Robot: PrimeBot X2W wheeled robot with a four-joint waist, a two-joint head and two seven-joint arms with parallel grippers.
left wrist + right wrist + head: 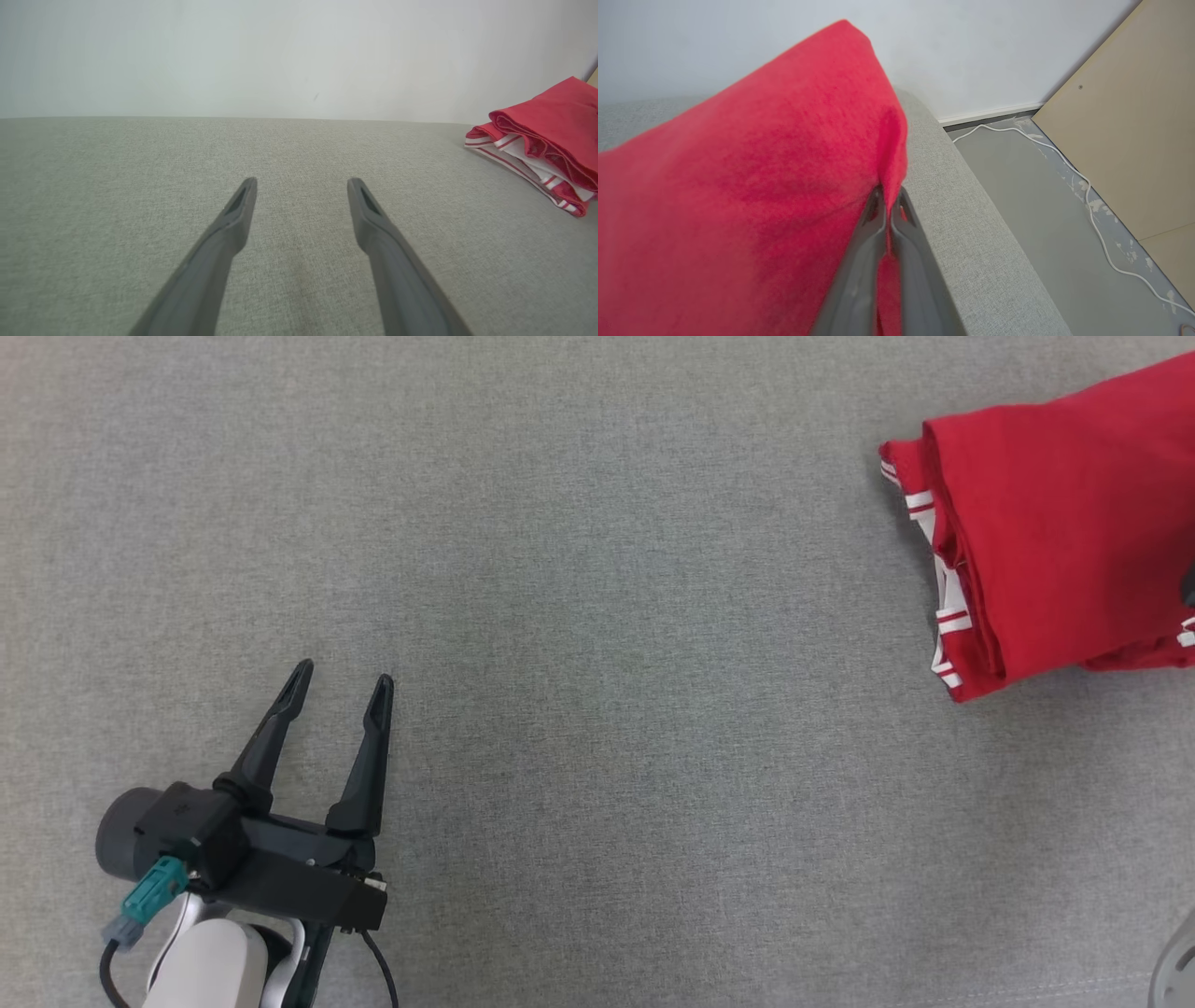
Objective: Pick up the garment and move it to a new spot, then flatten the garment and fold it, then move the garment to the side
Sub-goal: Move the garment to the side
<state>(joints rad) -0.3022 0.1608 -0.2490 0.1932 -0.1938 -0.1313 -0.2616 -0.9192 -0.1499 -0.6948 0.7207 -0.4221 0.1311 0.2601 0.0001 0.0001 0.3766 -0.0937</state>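
Head view gives you the left gripper (343, 674) at the lower left, low over the grey upholstered surface (597, 709), its two dark fingers spread apart with nothing between them. In the left wrist view you see the same fingers (233, 219) standing wide over bare fabric, pointing toward the pale wall (280, 56).

The red garment (1055, 523) lies folded at the far right of the surface, well apart from the left gripper. Its stacked edges with white stripes face left, and its right part runs out of the head view.

In the right wrist view your right gripper (889, 191) is pinched tight on a fold of the garment, with red cloth caught between the fingertips and draped to their left. Just right of the fingers the surface ends at its edge. Beyond that you see the grey floor (1041, 196), a white cable (1087, 186) and a tan board (1125, 140) leaning there.
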